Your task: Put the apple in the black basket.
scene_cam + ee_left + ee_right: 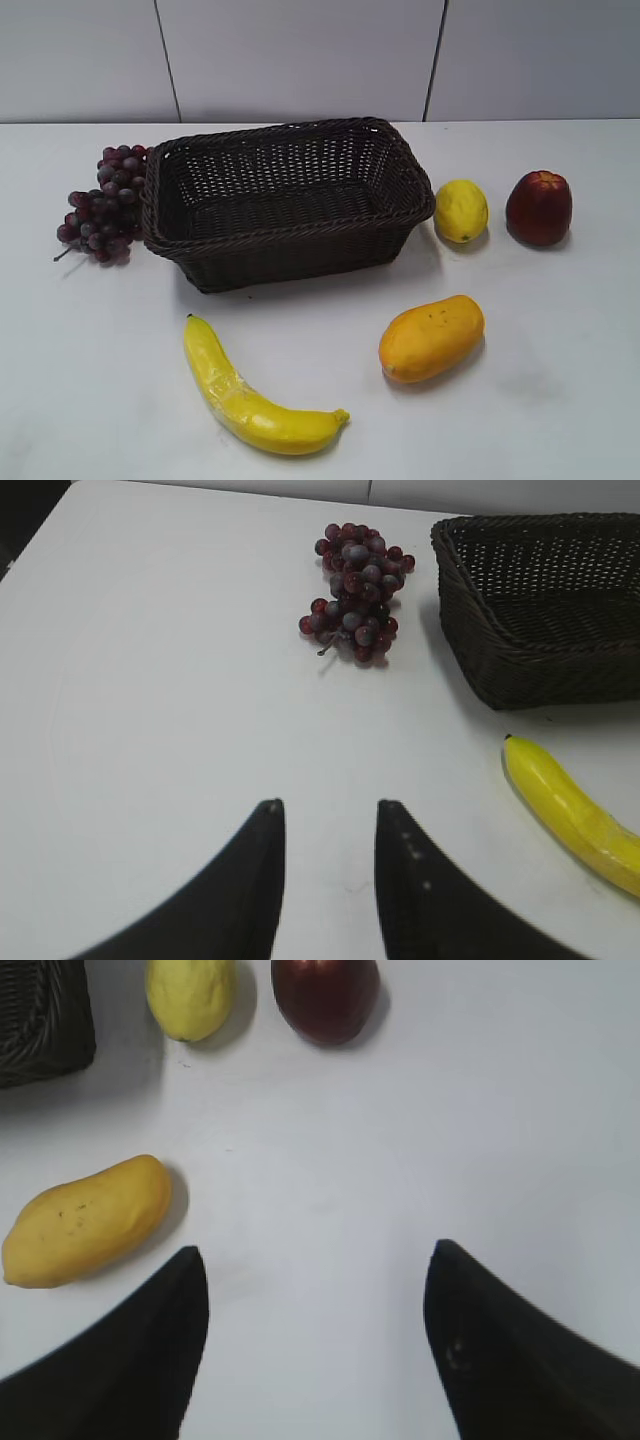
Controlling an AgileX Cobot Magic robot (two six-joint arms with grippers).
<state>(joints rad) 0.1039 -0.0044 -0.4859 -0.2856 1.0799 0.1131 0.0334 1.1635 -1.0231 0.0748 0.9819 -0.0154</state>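
Observation:
The dark red apple (538,207) stands on the white table at the far right, right of the lemon; it also shows at the top of the right wrist view (325,995). The black basket (290,240) sits empty at the table's middle, its corner showing in the left wrist view (540,670) and the right wrist view (40,1030). My right gripper (315,1260) is open and empty, well short of the apple. My left gripper (330,810) is open with a narrower gap, empty, over bare table. Neither gripper shows in the exterior view.
A yellow lemon (461,210) lies between basket and apple. An orange mango (431,337) lies in front of them. A yellow banana (250,395) lies at the front. A bunch of dark red grapes (105,205) lies left of the basket.

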